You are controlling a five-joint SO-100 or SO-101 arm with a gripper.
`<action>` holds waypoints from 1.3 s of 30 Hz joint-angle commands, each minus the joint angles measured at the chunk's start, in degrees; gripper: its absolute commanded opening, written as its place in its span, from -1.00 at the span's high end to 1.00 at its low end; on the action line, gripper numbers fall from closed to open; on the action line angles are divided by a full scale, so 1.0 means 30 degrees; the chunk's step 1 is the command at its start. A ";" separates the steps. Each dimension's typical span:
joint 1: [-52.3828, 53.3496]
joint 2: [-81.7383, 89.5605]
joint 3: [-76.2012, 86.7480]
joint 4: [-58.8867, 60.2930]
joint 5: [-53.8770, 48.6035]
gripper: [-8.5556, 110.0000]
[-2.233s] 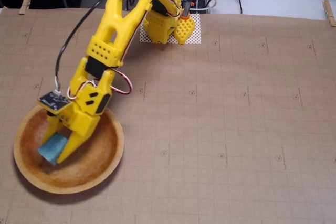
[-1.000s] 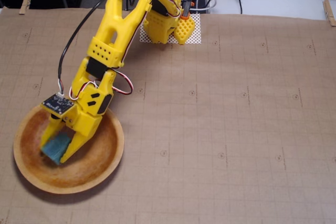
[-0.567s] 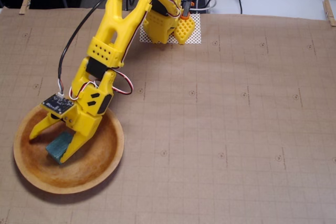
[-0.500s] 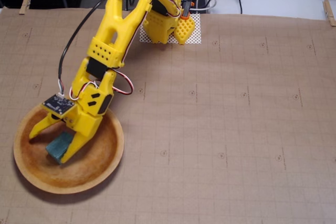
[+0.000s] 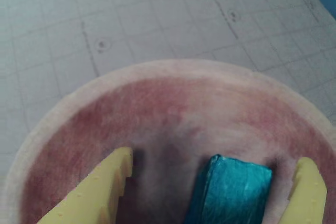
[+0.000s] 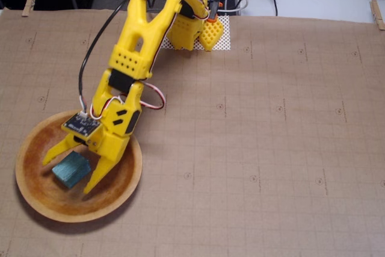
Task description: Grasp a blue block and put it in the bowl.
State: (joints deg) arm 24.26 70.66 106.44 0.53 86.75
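Note:
The blue block point(image 6: 71, 169) lies on the floor of the wooden bowl point(image 6: 36, 197) at the table's lower left in the fixed view. My yellow gripper point(image 6: 67, 173) hangs open just above it, one finger on each side, and neither finger touches the block. In the wrist view the block point(image 5: 231, 189) rests inside the bowl point(image 5: 173, 98), nearer the right finger point(image 5: 307, 195) than the left finger point(image 5: 94, 195), with a gap on both sides.
Brown gridded paper point(image 6: 271, 124) covers the table. The arm's base stands on a white mesh pad point(image 6: 220, 40) at the back, with cables behind it. Wooden clothespins point(image 6: 29, 0) clip the paper's far corners.
The gripper went from shut on the block to open, releasing it into the bowl. Since then the arm has shifted slightly right, leaving the block lying free between the fingers.

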 commanded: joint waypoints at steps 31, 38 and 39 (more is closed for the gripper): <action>-0.5684 2.6543 1.0078 1.1338 0.1582 0.23; -0.7383 3.1113 1.2187 1.3418 0.1377 0.54; -0.7588 3.1758 1.2393 1.3857 0.1348 0.58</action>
State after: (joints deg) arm 2.81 159.96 143.70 40.17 91.14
